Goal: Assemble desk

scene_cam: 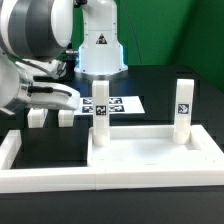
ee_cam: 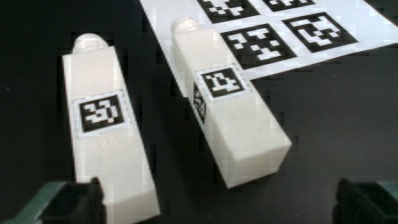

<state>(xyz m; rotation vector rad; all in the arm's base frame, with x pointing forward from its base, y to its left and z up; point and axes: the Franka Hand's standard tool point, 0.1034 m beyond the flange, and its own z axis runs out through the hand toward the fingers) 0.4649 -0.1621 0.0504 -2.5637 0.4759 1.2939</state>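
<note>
I see the desk tabletop (scene_cam: 150, 148) lying at the front of the black table (scene_cam: 170, 85) with two upright legs (scene_cam: 183, 105) at its far corners, and two loose legs (ee_cam: 98, 115) lie side by side near the marker board (ee_cam: 267, 30) beneath the gripper (ee_cam: 217, 203) — jaws spread wide, grasping nothing.

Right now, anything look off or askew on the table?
Nothing broken or spilled. Two upright legs stand on the tabletop. Two loose legs lie flat under the open gripper. The tip of one appears to overlap the marker board's edge, the only odd thing.
</note>
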